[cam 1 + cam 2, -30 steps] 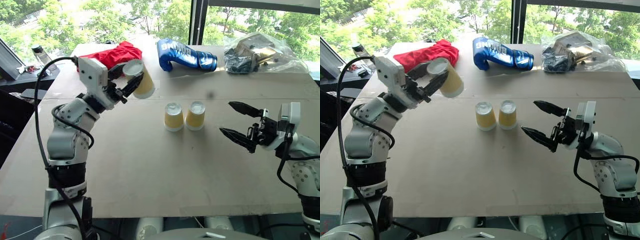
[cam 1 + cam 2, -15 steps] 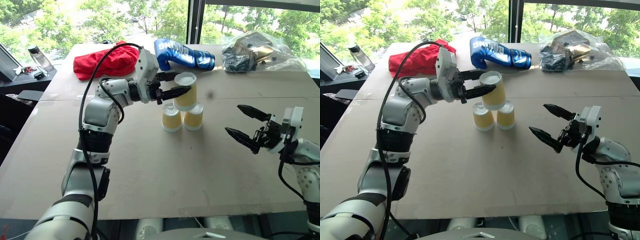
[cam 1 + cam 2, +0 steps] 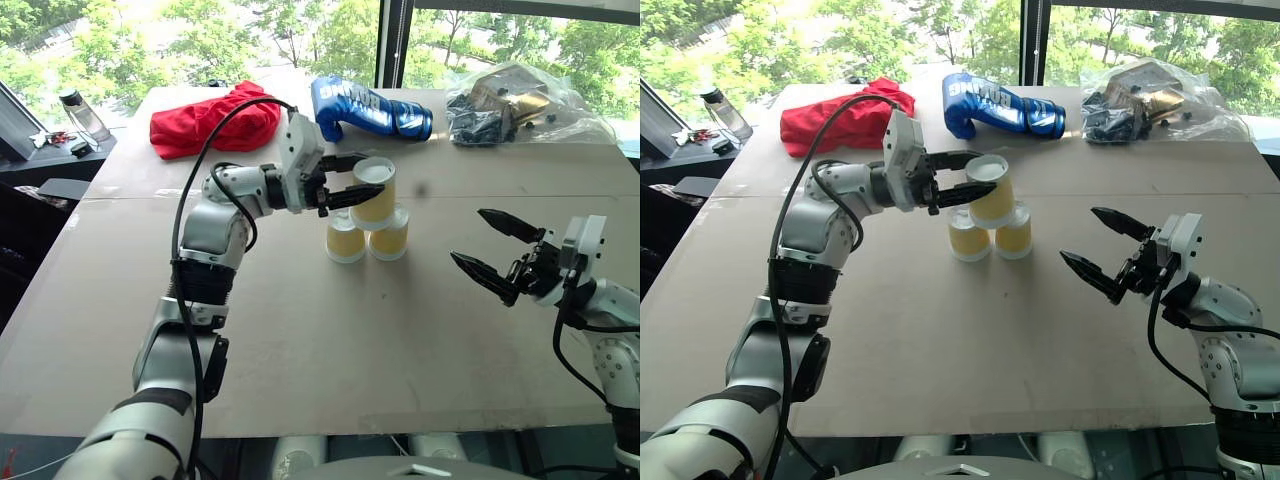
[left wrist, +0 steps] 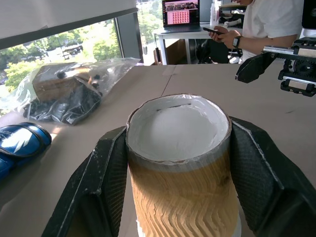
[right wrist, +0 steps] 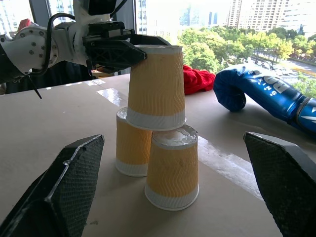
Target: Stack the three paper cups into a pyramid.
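Clamping the third paper cup [image 3: 374, 190] between its two black fingers, the left gripper [image 3: 352, 184] reaches in level from the left and holds that cup upside down over the other two. Its white rim sits at the tops of the two lower cups [image 3: 367, 236], which stand inverted and just beside each other on the brown table [image 3: 300, 340]; whether it rests on them or hangs a hair above is hard to tell. Well off to the right, the right gripper [image 3: 493, 254] hangs with its jaws spread wide and nothing between them. Behind the stack lie a blue boxing glove [image 3: 370, 108], a red cloth [image 3: 212, 117] and a clear plastic bag [image 3: 515, 105].
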